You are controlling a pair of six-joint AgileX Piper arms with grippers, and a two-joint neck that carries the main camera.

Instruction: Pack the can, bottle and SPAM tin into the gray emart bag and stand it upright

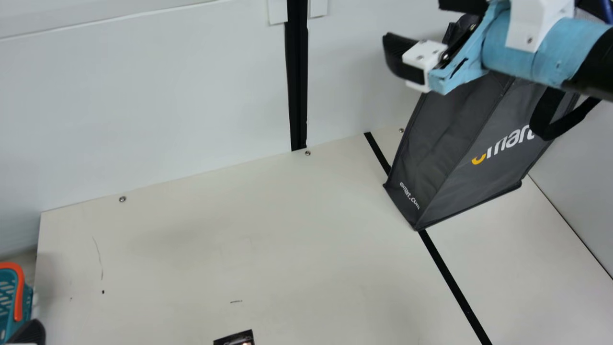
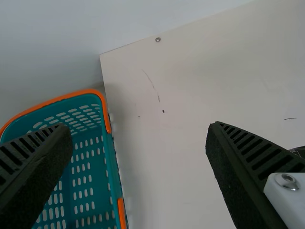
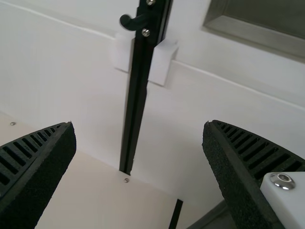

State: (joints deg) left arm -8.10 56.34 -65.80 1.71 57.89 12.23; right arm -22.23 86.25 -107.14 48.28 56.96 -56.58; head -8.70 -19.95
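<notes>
The gray emart bag stands upright at the main view's right, its strap hanging down one side; its dark edge shows low in the right wrist view. My right gripper is in front of the bag's upper part, fingers apart; in its wrist view the gripper holds nothing. A fingertip of my left gripper shows at the main view's lower left corner; its wrist view has that gripper open and without a load, near the basket. A small dark printed object is cut off at the main view's bottom edge; I cannot tell what it is.
A teal basket with an orange rim lies off the table's left end; the left wrist view shows more of the basket. Behind the cream table rises a white wall with a black upright post. Black tape runs beneath the bag.
</notes>
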